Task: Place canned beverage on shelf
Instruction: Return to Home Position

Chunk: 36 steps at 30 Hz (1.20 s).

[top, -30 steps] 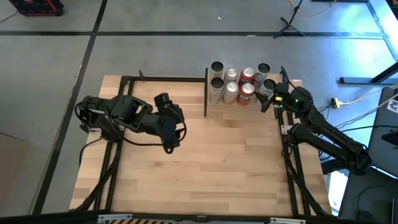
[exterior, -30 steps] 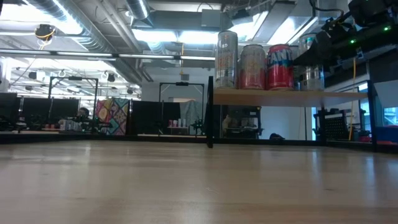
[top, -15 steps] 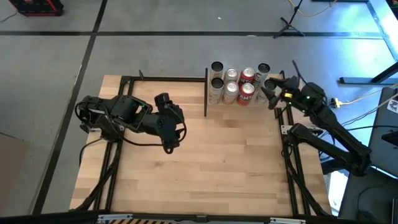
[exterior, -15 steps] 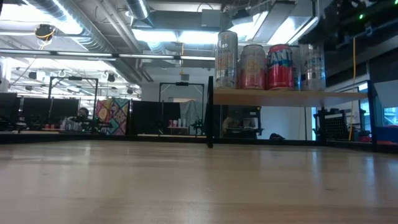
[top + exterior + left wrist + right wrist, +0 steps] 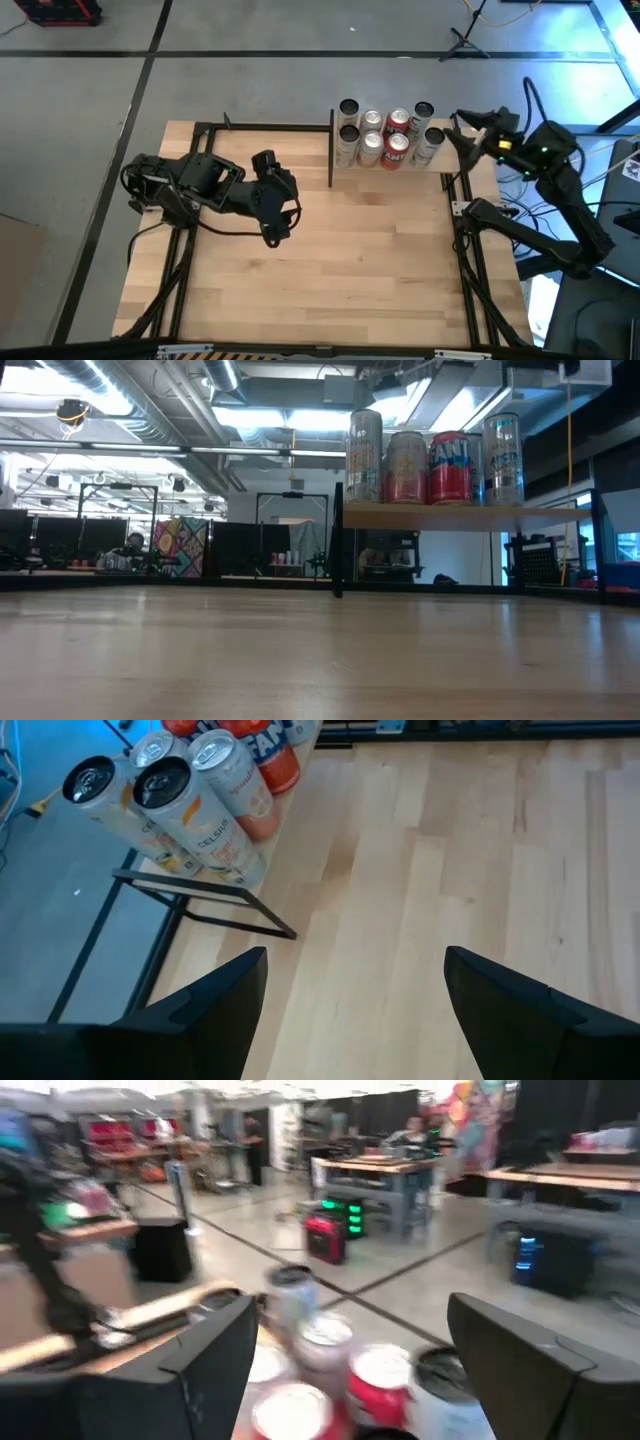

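Cans (image 5: 372, 143) all stand upright on shelf (image 5: 430, 516), in two rows, close together, at far edge of tabletop (image 5: 340, 270). End can (image 5: 432, 138) is nearest right gripper (image 5: 468, 124), not touching it. Right gripper hangs in air just beside shelf, fingers spread wide, holding nothing. Left gripper (image 5: 352, 970) waits over left part of tabletop, fingers spread too, holding nothing. Putting job looks not yet done. Next thing, I think: right gripper goes back to end can.
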### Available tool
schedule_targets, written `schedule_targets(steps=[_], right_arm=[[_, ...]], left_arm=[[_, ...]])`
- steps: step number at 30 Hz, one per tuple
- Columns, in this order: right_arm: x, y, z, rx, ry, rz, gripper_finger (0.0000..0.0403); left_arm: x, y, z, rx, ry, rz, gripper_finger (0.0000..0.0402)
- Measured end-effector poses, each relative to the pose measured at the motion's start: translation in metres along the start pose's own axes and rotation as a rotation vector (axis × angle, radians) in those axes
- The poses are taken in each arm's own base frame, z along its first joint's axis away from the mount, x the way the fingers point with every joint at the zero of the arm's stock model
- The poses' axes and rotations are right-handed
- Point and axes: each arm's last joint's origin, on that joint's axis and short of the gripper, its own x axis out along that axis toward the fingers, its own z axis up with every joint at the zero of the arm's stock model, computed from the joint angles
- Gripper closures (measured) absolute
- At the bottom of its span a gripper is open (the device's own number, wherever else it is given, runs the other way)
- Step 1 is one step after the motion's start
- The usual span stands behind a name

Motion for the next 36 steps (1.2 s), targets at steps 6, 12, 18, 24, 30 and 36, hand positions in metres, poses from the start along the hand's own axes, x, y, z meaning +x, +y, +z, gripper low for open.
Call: schedule_targets(steps=[6,12,18,24,30,36], right_arm=[[0.003,0.009,0.024,0.119,0.019,0.217,0.0088],[0.01,0.021,0.035,0.207,0.005,0.407,0.0088],[0.017,0.036,0.034,0.237,0.046,0.522,0.0088],[0.042,0.06,0.018,0.232,0.122,0.583,0.0131],[0.064,0.092,-0.003,0.202,0.178,0.64,0.028],[0.059,0.101,-0.004,0.185,0.155,0.687,0.0392]], left_arm=[[0.0,0.0,0.001,0.021,-0.013,-0.003,0.0109],[-0.002,-0.004,0.006,0.05,-0.062,-0.024,0.0109],[0.0,-0.002,0.008,0.052,-0.062,-0.051,0.0109],[0.008,0.008,0.015,0.063,-0.074,-0.116,0.0109],[-0.009,0.031,0.013,0.042,-0.11,-0.101,0.0109],[-0.03,0.055,0.001,0.037,-0.188,-0.114,0.0109]])
